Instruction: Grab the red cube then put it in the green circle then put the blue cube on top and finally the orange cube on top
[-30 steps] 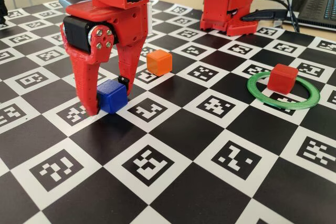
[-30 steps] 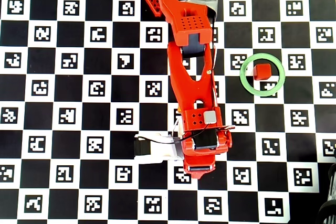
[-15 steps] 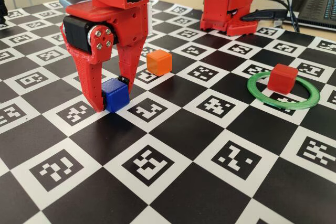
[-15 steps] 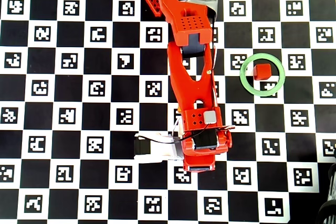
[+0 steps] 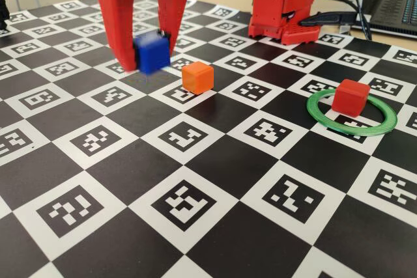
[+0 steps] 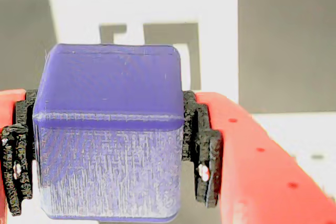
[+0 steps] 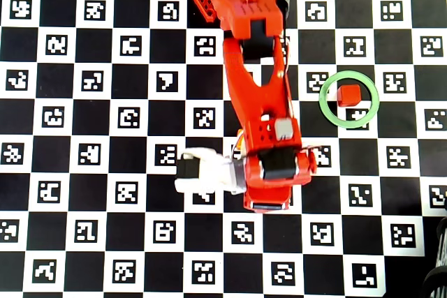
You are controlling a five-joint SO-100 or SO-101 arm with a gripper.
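My gripper [image 5: 148, 55] is shut on the blue cube [image 5: 152, 53] and holds it in the air above the board, at the upper left of the fixed view. In the wrist view the blue cube [image 6: 110, 129] fills the space between the two black pads [image 6: 202, 150]. The orange cube [image 5: 197, 77] rests on the board just right of and below the lifted cube. The red cube [image 5: 350, 97] sits inside the green circle [image 5: 381, 125] at the right. From overhead, the red cube [image 7: 348, 94] lies in the green circle [image 7: 327, 109], and the arm hides the blue cube and most of the orange cube.
The checkerboard [image 5: 215, 180] with printed markers covers the table. The arm's own red base [image 5: 283, 1] stands at the far edge, with cables and a laptop [image 5: 394, 4] behind it at the right. The arm [image 7: 258, 102] spans the board's middle from the top edge in the overhead view.
The gripper, which was closing round the blue cube on the board, has shut on it and lifted it up and away from the camera. The orange and red cubes have not moved.
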